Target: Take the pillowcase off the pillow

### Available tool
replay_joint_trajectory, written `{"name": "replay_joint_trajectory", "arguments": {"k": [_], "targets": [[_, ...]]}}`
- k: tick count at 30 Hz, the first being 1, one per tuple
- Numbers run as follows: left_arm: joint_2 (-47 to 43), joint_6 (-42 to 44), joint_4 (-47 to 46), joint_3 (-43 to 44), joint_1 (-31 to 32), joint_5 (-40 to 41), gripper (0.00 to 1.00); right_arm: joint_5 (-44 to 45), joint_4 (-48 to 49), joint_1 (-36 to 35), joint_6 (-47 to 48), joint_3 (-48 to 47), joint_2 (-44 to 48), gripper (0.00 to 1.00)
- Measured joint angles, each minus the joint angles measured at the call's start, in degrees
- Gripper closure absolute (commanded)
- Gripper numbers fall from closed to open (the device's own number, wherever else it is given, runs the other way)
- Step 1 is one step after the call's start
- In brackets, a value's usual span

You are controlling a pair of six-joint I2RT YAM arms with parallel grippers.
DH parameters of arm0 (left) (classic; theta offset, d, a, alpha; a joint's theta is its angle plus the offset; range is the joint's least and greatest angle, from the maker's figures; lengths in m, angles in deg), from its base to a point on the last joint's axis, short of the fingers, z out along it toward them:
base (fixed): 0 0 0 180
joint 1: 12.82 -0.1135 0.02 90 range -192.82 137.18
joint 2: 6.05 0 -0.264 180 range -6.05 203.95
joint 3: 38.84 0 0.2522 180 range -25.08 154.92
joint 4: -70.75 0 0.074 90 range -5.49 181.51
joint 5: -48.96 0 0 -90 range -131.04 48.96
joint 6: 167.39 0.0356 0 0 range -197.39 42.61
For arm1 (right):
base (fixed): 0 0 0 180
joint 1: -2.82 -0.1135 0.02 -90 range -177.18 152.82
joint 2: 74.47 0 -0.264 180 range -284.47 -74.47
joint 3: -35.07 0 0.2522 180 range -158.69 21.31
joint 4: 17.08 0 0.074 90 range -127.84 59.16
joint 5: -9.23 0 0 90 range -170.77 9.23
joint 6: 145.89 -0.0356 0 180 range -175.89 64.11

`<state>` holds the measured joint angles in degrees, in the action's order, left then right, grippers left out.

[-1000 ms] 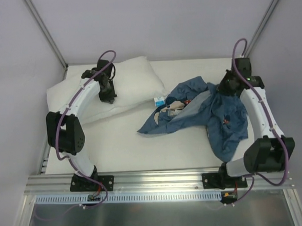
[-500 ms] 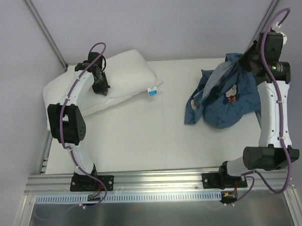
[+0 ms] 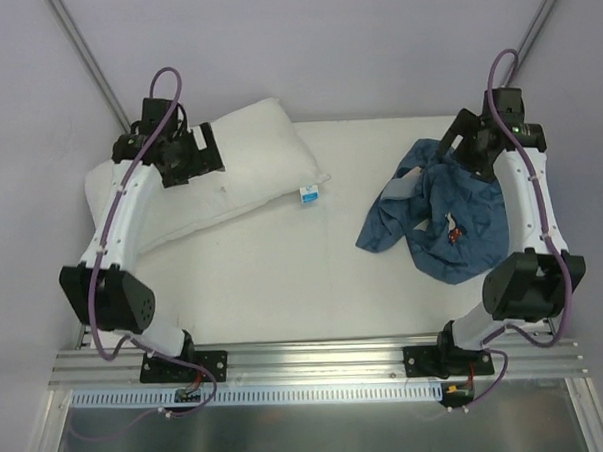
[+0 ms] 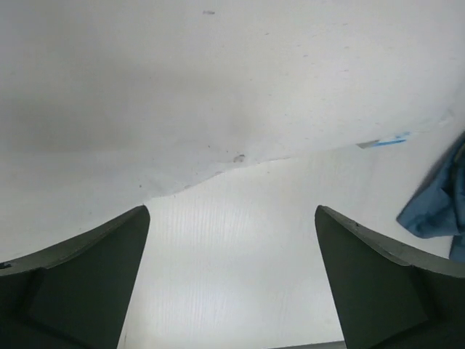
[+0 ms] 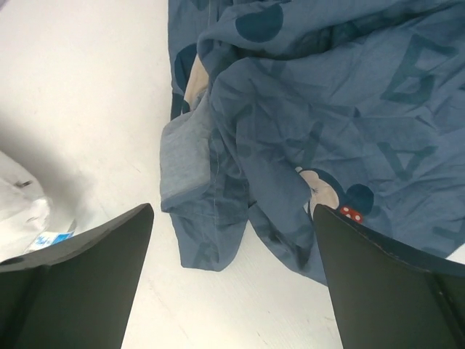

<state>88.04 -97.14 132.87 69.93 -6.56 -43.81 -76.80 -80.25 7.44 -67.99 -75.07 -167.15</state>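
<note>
Hovering with jaws spread wide and empty, the left gripper (image 4: 231, 218) sits over the near edge of the white pillow (image 3: 234, 174), which lies far left on the table (image 3: 284, 277) with its blue-and-white tag (image 3: 308, 194) at the right end. Right gripper (image 5: 232, 211), also wide apart and holding nothing, hangs over the crumpled blue pillowcase (image 5: 305, 109), heaped on the right side, fully off the pillow and well apart from it.

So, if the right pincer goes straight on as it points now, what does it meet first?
Most likely the crumpled blue pillowcase, at its folded edge; the open right pincer points right at it.
</note>
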Motion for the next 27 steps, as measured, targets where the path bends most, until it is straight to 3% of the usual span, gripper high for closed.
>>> {"name": "replay_joint_trajectory", "arguments": {"k": [8,13,20,27], "targets": [[-22.14,-0.96,-1.73,-9.22,4.61,-0.76,0.01,4.02,0.79,-4.39,1.92,10.56,21.07,0.04],[-29.27,-5.49,-2.49,-22.34,10.62,-1.07,0.01,9.44,1.6,-15.13,1.88,21.59,33.51,0.04],[-41.57,-10.12,-0.92,-37.31,11.78,-1.75,0.01,16.22,1.92,-22.16,1.6,32.76,35.04,0.04],[-56.22,-10.95,-0.48,-42.05,11.78,-1.2,0.01,16.79,2.97,-22.95,0.79,40.96,34.88,0.04]]}}
